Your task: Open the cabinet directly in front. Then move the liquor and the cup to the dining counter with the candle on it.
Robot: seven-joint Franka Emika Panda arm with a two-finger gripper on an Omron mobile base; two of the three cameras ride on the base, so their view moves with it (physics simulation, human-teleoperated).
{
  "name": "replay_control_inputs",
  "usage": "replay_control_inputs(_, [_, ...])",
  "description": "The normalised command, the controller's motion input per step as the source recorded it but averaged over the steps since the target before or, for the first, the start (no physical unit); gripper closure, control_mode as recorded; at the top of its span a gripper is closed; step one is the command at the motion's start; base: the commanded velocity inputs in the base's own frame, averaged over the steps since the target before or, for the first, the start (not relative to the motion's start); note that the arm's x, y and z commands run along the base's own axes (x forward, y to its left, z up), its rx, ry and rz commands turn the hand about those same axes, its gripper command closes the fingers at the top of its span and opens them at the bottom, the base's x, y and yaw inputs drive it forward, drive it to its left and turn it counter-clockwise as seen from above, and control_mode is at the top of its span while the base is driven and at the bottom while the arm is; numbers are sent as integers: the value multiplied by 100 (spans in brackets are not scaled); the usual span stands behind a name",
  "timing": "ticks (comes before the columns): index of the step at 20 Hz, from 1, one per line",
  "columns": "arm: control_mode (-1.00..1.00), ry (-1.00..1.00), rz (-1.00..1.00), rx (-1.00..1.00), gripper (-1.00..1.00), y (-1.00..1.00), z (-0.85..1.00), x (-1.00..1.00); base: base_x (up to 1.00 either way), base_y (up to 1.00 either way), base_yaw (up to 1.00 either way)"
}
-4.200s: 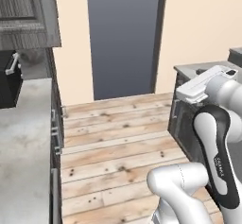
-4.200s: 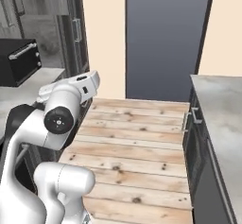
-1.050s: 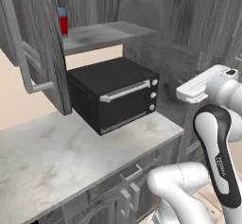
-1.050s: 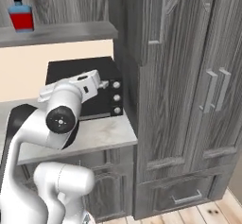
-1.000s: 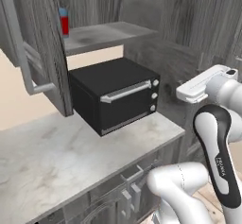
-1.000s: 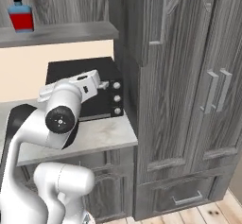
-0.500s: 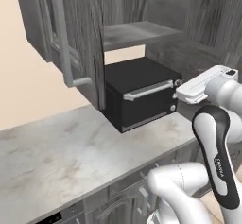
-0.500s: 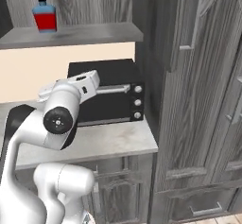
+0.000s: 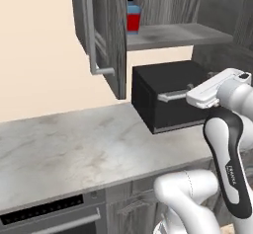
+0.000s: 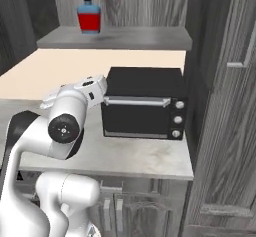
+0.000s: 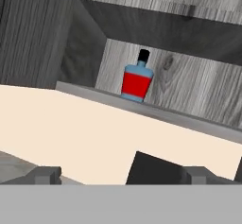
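Note:
The cabinet (image 9: 106, 35) hangs above the counter with its left door swung open toward me, its silver bar handle (image 9: 91, 28) facing out. On its shelf (image 10: 120, 38) stands the liquor (image 9: 132, 17) (image 10: 90, 19), blue on top, red below, with a black cap. In the hand view the liquor (image 11: 137, 81) sits far ahead and above my gripper (image 11: 124, 175), which is open with nothing between its fingertips (image 11: 45, 173). My arm (image 9: 225, 129) is held up in front of the microwave, well below the shelf. The cup, the dining counter and the candle are out of view.
A black microwave (image 10: 145, 108) sits on the marble counter (image 9: 74, 144) right under the shelf. A tall grey cabinet (image 10: 225, 111) rises at the right. An oven front (image 9: 44, 215) is set under the counter at the lower left.
The base has moved, so the whole scene has shifted: cabinet and microwave slid rightward in the left base view and the liquor came into sight there. The gripper stays open.

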Motion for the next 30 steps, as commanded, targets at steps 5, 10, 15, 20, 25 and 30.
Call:
replay_control_inputs(5, [100,0,0,0,-100,0,0,0,28,16,39])
replay_control_inputs(10, [100,0,0,0,-100,0,0,0,53,5,5])
replay_control_inputs(15, [100,0,0,0,-100,0,0,0,72,0,0])
replay_control_inputs(20, [100,0,0,0,-100,0,0,0,71,3,0])
replay_control_inputs(25, [100,0,0,0,-100,0,0,0,33,0,0])
replay_control_inputs(30, [100,0,0,0,-100,0,0,0,4,0,0])
